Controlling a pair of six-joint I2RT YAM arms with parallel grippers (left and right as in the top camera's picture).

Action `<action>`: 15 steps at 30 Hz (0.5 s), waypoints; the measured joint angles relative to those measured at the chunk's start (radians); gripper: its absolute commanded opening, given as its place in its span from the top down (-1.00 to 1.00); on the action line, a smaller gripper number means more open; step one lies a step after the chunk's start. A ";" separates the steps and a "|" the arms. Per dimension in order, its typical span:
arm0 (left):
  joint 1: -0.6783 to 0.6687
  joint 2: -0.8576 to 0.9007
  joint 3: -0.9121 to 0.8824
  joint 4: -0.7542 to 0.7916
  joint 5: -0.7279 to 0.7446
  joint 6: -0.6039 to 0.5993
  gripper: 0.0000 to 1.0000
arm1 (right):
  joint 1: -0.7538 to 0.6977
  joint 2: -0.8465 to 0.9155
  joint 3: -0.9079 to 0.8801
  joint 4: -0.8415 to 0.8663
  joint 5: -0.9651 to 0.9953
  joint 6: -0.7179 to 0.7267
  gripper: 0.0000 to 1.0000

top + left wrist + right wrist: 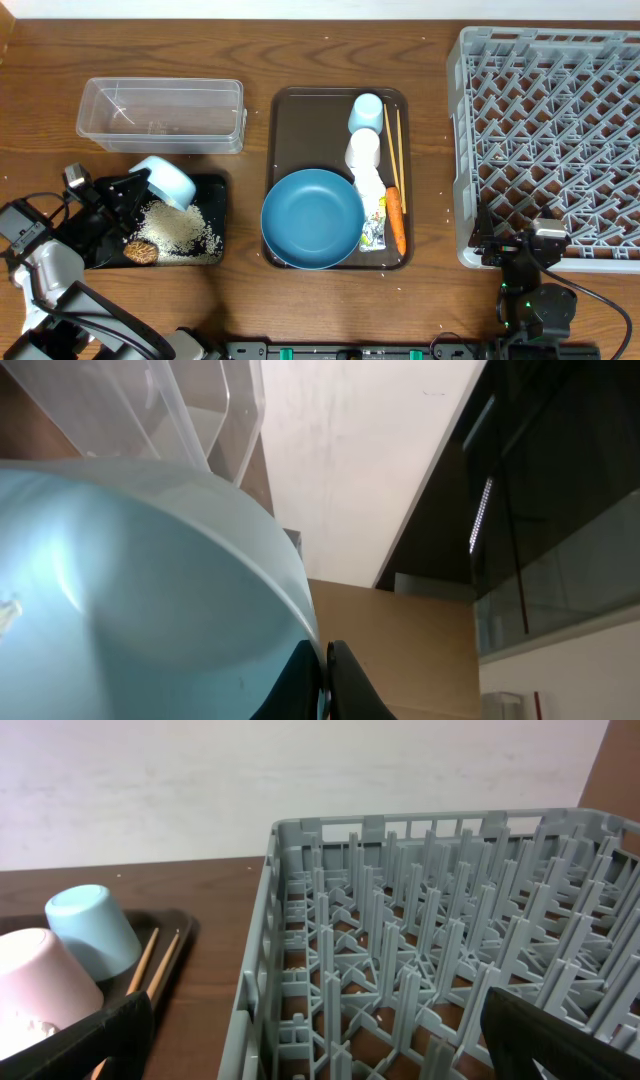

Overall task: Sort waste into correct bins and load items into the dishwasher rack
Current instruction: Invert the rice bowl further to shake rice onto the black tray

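Bowl: the small pale-blue bowl (165,182) is held by its rim between the shut jaws of the left gripper (135,188), tipped with its mouth turned down and its body hanging just ahead of the fingertips.
Under the jaws: the black tray (207,186) lies directly below the tilted bowl. The loose white rice (175,228) is spread on it, and the brown food lump (140,250) sits at the tray's near edge, back toward the wrist.
Beyond the jaws: the clear tub (160,143) stands past the bowl and is seen through its walls to hold nothing.
Right gripper: the right gripper (515,245) is spread to its widest and nothing is gripped. The left side wall and tines of the dishwasher rack (465,150) rise straight ahead, between the fingers.
Left of those jaws: the light-blue cup (90,930), the whitish-pink cup (40,985) and the chopsticks (150,960) are seen well apart from the fingertips.
Handling: the bowl is judged light, stiff and smooth. A thin rim pinch is likely to let it pivot or slip, so a deeper bite across the wall is judged safer for the carry to the rack. Clinging grains cannot be ruled out.
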 measured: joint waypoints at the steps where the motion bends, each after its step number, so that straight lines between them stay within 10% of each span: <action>1: 0.000 0.000 0.000 -0.001 0.002 -0.009 0.88 | 0.000 0.000 0.000 0.000 0.000 0.000 -0.98; 15: -0.021 -0.001 -0.005 0.098 0.018 -0.129 0.88 | 0.000 0.000 0.000 0.000 0.000 0.000 -0.98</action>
